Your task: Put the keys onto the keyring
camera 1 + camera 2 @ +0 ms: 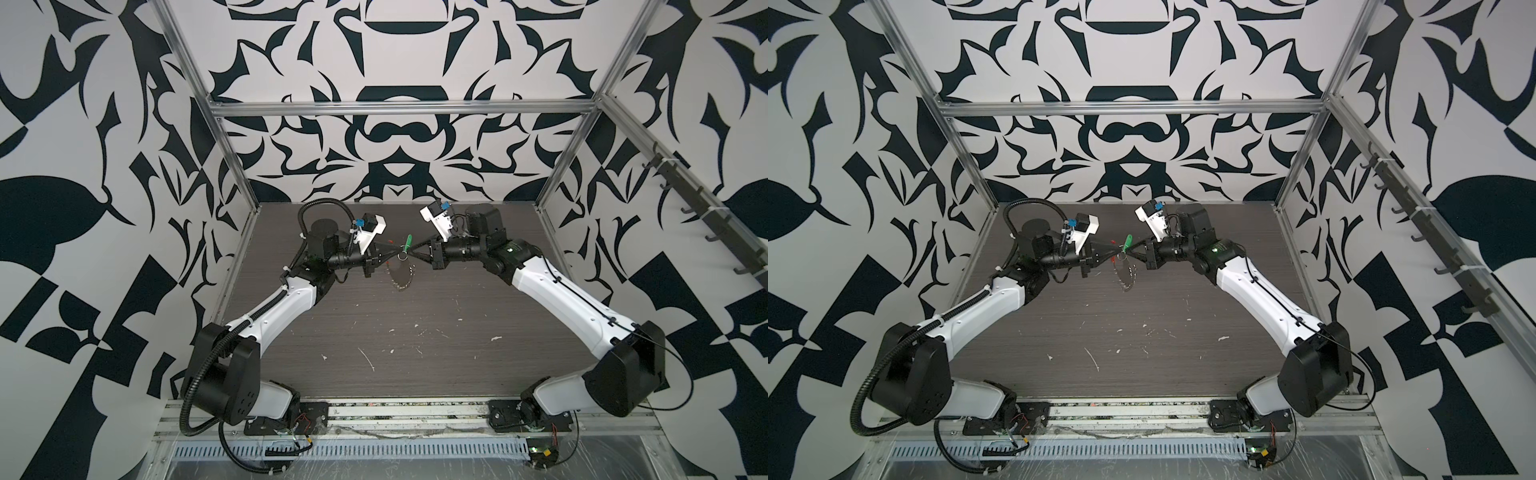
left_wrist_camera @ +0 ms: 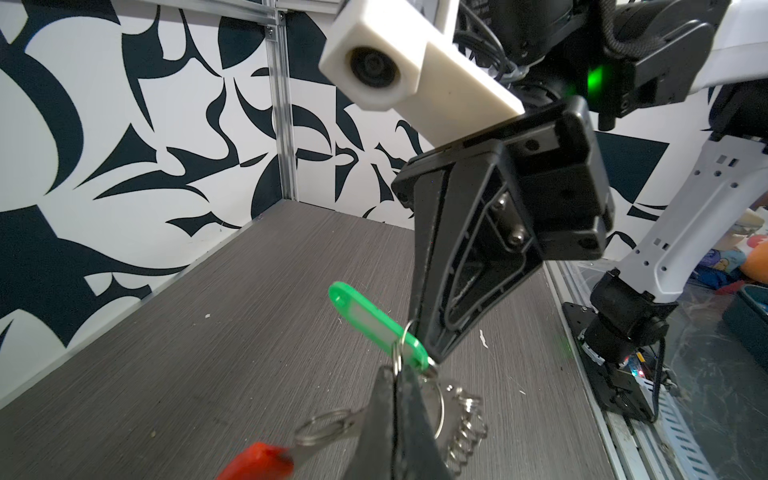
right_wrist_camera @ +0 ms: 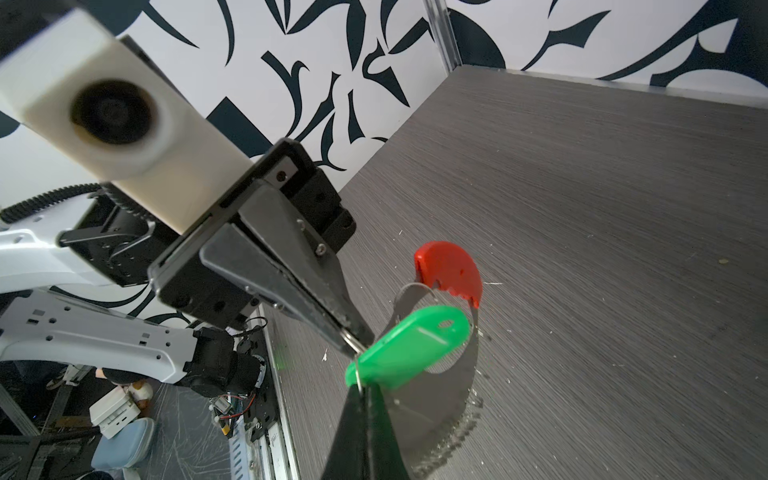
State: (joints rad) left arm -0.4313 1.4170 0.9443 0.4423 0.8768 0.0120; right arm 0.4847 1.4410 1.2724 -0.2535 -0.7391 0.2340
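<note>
The keys, a bright green plastic tag (image 1: 408, 241) (image 1: 1127, 242), hang in mid-air between my two grippers over the back middle of the table. My right gripper (image 3: 365, 388) (image 1: 412, 252) is shut on the thin silver ring at the end of the green tag (image 3: 409, 345). My left gripper (image 2: 398, 374) (image 1: 396, 249) meets it tip to tip, shut on a silver ring of the keyring (image 3: 432, 403). The keyring (image 1: 402, 277) dangles below, with small rings (image 2: 466, 432) and a red-orange piece (image 2: 257, 459) (image 3: 449, 270). The green tag (image 2: 365, 322) sticks up beside both tips.
The dark wood-grain table (image 1: 415, 353) has white flecks near its front. Aluminium frame posts (image 1: 232, 158) stand at the back corners before patterned walls. A rail of hooks (image 1: 681, 195) runs along the right wall. Both arm bases sit at the front edge.
</note>
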